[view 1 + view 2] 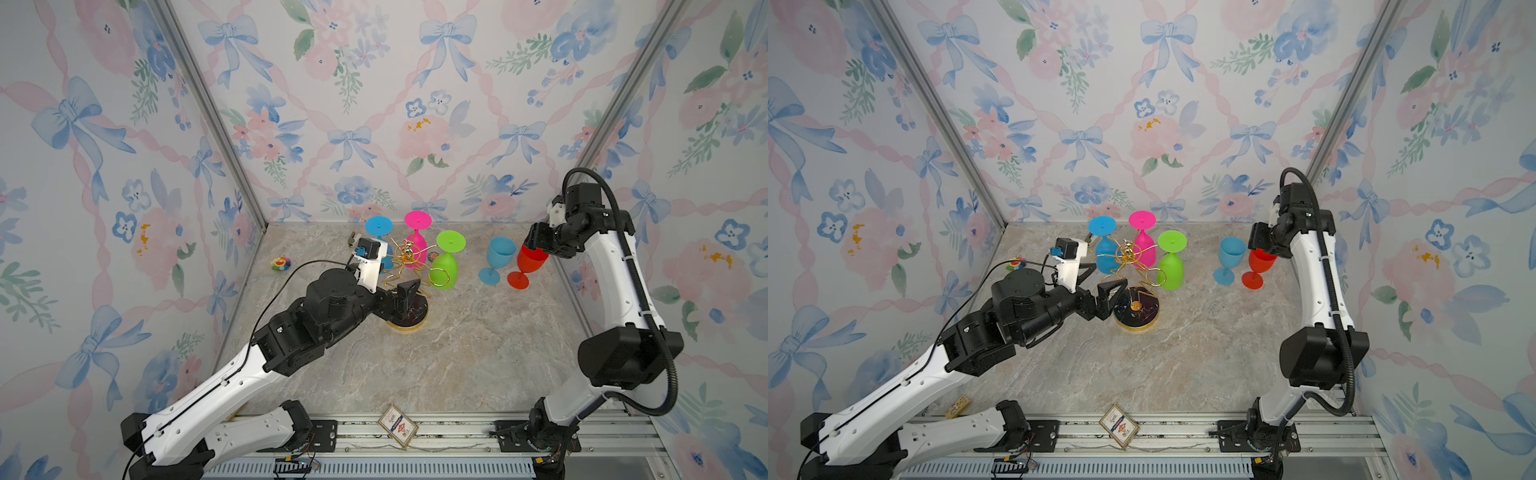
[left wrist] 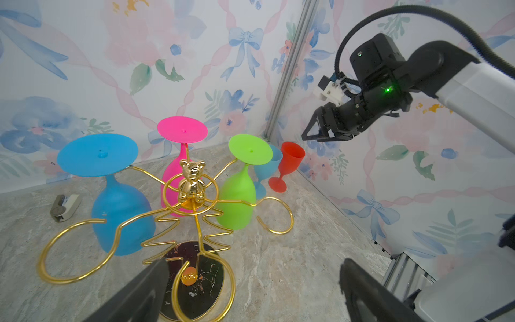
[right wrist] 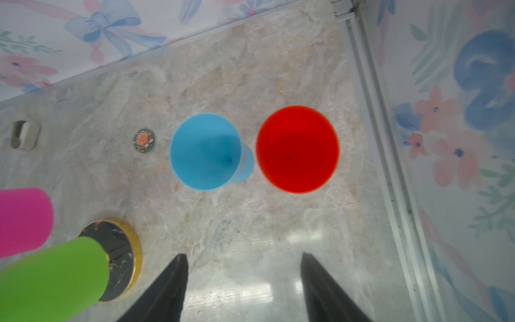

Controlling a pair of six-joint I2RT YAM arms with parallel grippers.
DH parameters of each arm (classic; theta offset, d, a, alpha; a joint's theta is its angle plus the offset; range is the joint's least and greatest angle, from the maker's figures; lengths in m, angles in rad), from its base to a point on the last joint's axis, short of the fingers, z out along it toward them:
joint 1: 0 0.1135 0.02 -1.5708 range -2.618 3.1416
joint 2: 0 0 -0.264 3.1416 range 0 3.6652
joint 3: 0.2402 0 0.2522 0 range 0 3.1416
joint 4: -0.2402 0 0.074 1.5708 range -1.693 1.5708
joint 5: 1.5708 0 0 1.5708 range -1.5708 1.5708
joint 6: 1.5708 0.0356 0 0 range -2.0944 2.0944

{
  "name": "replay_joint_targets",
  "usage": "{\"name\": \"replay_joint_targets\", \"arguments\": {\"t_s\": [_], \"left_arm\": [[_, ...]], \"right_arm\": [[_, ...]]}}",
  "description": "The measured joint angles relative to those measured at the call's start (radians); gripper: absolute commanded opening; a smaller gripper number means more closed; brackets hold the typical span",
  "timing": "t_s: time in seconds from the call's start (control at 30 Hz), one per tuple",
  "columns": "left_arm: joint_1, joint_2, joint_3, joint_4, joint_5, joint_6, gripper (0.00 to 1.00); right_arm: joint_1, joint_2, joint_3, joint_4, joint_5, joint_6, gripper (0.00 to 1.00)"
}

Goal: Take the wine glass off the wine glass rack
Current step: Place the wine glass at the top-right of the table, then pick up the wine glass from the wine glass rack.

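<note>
The wine glass rack (image 1: 409,249) is a gold wire stand with a bear on top and a black round base (image 1: 1148,316). Three wine glasses hang on it upside down: blue (image 1: 379,226), pink (image 1: 417,219) and green (image 1: 444,270). My left gripper (image 2: 255,263) is open beside the base, one finger over it, holding nothing. To the right, a light blue glass (image 1: 500,253) and a red glass (image 1: 532,259) stand upright on the table. My right gripper (image 3: 243,254) hovers open above the red glass (image 3: 297,149), with nothing between its fingers.
The right wall and its metal corner post (image 2: 287,69) are close behind the red glass. A small grey-white device (image 2: 65,207), a round badge (image 3: 144,140) and a colourful toy (image 1: 280,263) lie at the back. A card packet (image 1: 397,426) rests on the front rail.
</note>
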Motion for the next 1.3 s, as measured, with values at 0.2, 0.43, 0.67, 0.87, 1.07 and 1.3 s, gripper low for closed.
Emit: {"name": "replay_joint_targets", "arguments": {"t_s": [0.2, 0.43, 0.67, 0.87, 1.07, 1.3], "left_arm": [[0.138, -0.034, -0.047, 0.002, 0.058, -0.013, 0.98], [0.234, -0.043, -0.102, 0.025, 0.112, -0.034, 0.98], [0.328, -0.069, -0.14, 0.046, 0.158, -0.05, 0.98], [0.374, -0.103, -0.164, 0.063, 0.186, -0.057, 0.98], [0.407, -0.121, -0.19, 0.063, 0.206, -0.06, 0.98], [0.431, -0.139, -0.204, 0.064, 0.214, -0.06, 0.98]], "right_arm": [[0.097, -0.178, -0.249, 0.28, -0.299, 0.166, 0.58], [0.185, -0.218, -0.387, 0.565, -0.509, 0.364, 0.56], [0.235, -0.22, -0.468, 0.738, -0.581, 0.517, 0.46], [0.258, -0.22, -0.496, 0.82, -0.599, 0.598, 0.4], [0.275, -0.22, -0.512, 0.836, -0.605, 0.642, 0.33], [0.282, -0.22, -0.512, 0.842, -0.61, 0.676, 0.22]]}}
